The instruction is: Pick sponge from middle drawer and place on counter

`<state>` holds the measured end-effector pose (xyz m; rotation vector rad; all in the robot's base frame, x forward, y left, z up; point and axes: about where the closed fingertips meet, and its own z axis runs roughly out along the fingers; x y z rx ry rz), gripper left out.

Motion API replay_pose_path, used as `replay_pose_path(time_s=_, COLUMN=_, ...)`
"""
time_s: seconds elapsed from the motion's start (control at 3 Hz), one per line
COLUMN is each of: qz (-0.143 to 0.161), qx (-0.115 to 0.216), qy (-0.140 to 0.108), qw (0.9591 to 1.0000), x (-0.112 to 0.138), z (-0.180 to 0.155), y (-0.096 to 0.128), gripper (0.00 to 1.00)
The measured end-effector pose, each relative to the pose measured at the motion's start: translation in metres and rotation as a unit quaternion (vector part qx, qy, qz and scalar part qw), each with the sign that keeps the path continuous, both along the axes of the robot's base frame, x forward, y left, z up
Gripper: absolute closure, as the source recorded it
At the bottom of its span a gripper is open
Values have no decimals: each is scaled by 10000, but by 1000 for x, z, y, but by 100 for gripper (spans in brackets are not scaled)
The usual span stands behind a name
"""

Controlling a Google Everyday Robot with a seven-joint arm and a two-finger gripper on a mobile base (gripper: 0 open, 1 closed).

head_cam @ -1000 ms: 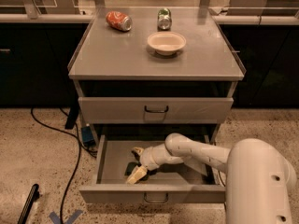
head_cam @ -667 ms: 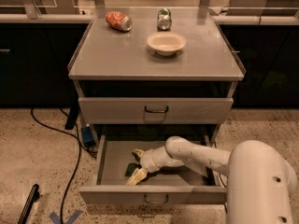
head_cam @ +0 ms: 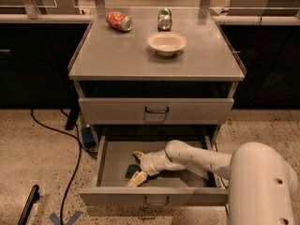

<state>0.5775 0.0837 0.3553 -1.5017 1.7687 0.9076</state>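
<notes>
The middle drawer (head_cam: 154, 197) stood pulled out below the near edge of the counter (head_cam: 117, 60). Inside it, left of centre, the gripper (head_cam: 136, 167) had its fingers spread wide, straddling the sponge (head_cam: 131, 171) on the drawer floor; no grasp was evident. Judged progress: reach complete; closing, lifting and placing not yet done. Toward the counter's far edge stood a white bowl (head_cam: 167, 43), a red can (head_cam: 118, 21) and a green can (head_cam: 164, 19).
</notes>
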Motion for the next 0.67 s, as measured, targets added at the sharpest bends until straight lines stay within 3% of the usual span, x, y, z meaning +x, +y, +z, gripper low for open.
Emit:
replay_pose_path(time_s=0.33, qz=-88, qx=-38, qy=-11, qw=10000, x=0, z=-4, y=0, gripper=0)
replay_pose_path(time_s=0.67, qz=-88, qx=-38, qy=-10, qw=10000, x=0, z=-4, y=0, gripper=19)
